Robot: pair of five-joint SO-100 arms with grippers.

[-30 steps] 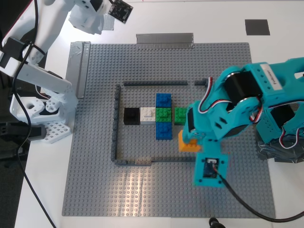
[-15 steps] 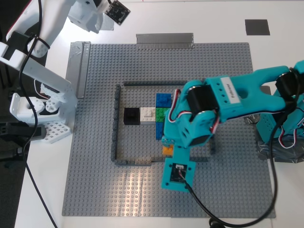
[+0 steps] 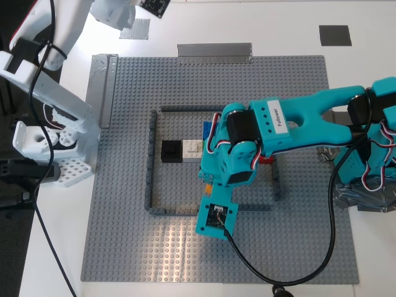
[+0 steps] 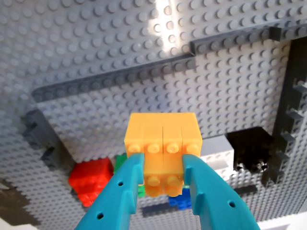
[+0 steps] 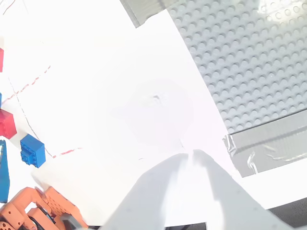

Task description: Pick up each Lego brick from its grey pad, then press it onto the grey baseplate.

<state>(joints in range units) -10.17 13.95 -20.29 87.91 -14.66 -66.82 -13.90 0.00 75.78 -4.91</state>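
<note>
My first gripper point(image 4: 164, 161), teal, is shut on the orange-yellow Lego brick point(image 4: 163, 143) and holds it just above the grey baseplate point(image 4: 96, 43), inside the dark-grey frame point(image 4: 115, 74). In the exterior view this gripper point(image 3: 210, 180) is at the middle of the baseplate point(image 3: 124, 235), and only a sliver of the orange brick point(image 3: 208, 184) shows under it. A blue brick point(image 3: 207, 127) peeks out beside the arm. The dark grey pad point(image 3: 335, 35) and the lighter grey pad point(image 3: 135, 29) lie bare. My second gripper point(image 5: 189, 154), white, hangs shut and empty over the white table.
Black point(image 3: 171, 151), white point(image 3: 192, 149) and red point(image 3: 267, 159) bricks sit inside the frame. Silver tape strips point(image 3: 214, 52) hold the plate's edges. The white arm point(image 3: 55, 37) stands at the exterior view's left. Loose blue point(image 5: 32, 150) and red point(image 5: 6, 123) bricks lie off the plate.
My first gripper has carried the orange brick toward the exterior view's left, from the frame's right part to its middle. The white arm has drawn back a little toward the top.
</note>
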